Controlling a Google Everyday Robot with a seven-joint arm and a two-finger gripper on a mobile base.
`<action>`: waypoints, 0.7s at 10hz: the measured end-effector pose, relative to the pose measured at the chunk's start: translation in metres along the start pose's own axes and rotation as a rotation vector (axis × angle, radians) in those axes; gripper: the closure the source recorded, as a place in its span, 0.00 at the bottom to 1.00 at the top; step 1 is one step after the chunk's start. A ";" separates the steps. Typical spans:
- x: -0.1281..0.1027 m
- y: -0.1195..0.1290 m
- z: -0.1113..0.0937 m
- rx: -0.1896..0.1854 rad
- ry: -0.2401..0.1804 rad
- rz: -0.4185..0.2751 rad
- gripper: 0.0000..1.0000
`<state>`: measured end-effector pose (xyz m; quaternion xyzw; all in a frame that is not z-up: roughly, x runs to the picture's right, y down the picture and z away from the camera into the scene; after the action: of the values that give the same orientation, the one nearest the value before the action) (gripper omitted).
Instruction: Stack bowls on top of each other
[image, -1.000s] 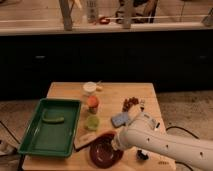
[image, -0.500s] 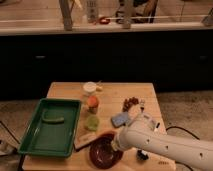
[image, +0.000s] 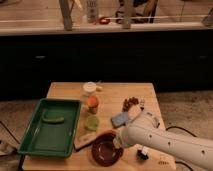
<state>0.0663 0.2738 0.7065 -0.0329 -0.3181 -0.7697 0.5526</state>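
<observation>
Wooden table (image: 116, 93): carries all items. White arm (image: 167, 144): enters from the lower right, across the table's front corner. Green tray (image: 35, 131): front left. Dark red bowl (image: 104, 150): front edge, just right of the tray. Gripper (image: 116, 142): at the bowl's right rim; it is shut; whether it is holding anything thin cannot be told. Blue sponge (image: 120, 119): behind the bowl. Green cup (image: 91, 122), orange cup (image: 92, 104) and white cup (image: 90, 88): in a line toward the rear.

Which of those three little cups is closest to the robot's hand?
The green cup, frontmost in the row; the orange cup and white cup stand farther back. The gripper is at the bowl's right rim.
</observation>
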 end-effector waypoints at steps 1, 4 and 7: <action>0.002 0.002 0.001 0.002 -0.004 0.006 1.00; 0.004 0.011 0.003 0.001 -0.011 0.030 1.00; 0.010 0.018 0.005 0.010 -0.021 0.058 0.91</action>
<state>0.0765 0.2649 0.7220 -0.0472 -0.3267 -0.7512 0.5716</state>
